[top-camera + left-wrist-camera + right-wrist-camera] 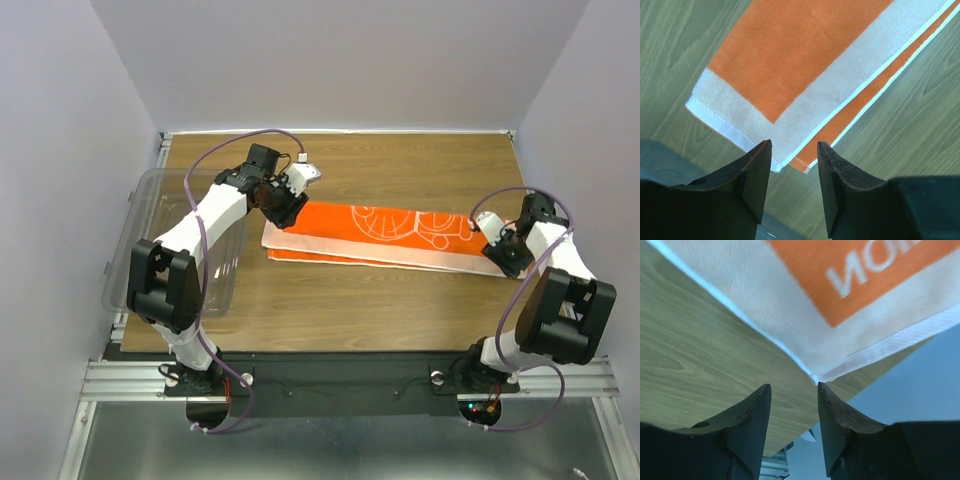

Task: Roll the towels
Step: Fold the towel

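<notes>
The orange towel [385,235] lies folded lengthwise across the middle of the wooden table, white-lined print facing up. My left gripper [285,212] hovers open over its left end; in the left wrist view the towel's white-bordered corner [765,145] sits just beyond the empty fingers [757,175]. My right gripper [505,257] is open at the towel's right end; in the right wrist view the white corner with orange lettering [840,315] lies just ahead of the fingertips [832,415], nothing held.
A clear plastic tub [165,240] stands at the table's left edge under the left arm. The table's right edge [530,200] is close beside the right gripper. Grey walls enclose the back and sides.
</notes>
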Motion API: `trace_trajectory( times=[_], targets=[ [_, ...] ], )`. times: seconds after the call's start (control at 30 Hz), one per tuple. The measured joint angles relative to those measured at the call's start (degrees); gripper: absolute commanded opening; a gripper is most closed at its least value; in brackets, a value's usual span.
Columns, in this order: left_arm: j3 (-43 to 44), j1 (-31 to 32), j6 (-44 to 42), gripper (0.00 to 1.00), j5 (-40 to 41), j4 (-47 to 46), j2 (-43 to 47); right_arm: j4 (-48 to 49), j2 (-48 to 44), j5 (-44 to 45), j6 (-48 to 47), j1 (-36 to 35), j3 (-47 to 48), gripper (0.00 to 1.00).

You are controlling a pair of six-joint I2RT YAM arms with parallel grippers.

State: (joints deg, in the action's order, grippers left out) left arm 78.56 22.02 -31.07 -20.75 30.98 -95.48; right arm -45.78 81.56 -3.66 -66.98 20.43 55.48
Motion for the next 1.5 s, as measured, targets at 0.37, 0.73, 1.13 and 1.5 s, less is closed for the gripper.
trace_trajectory(
  times=[0.37, 0.73, 1.13, 1.5],
  targets=[
    [-0.13, -0.57, 0.15, 0.53, -0.39, 1.73, -0.04, 5.84, 3.48, 1.11, -8.87, 4.68, -2.27, 0.48],
    [-0.13, -1.92, 0.33, 0.53, -0.24, 1.88, -0.35, 7.30, 5.01, 2.19, -12.39, 5.51, -4.96, 0.46],
    [-2.10, -4.35, -0.26, 0.52, 0.26, 2.05, -0.37, 10.49, 8.22, 2.97, -13.33, 5.88, -5.03, 0.23],
    [-4.87, -5.92, -2.84, 0.49, 1.36, 1.99, -0.37, 11.52, 8.48, 3.78, -13.53, 5.86, -4.94, 0.01]
  ],
)
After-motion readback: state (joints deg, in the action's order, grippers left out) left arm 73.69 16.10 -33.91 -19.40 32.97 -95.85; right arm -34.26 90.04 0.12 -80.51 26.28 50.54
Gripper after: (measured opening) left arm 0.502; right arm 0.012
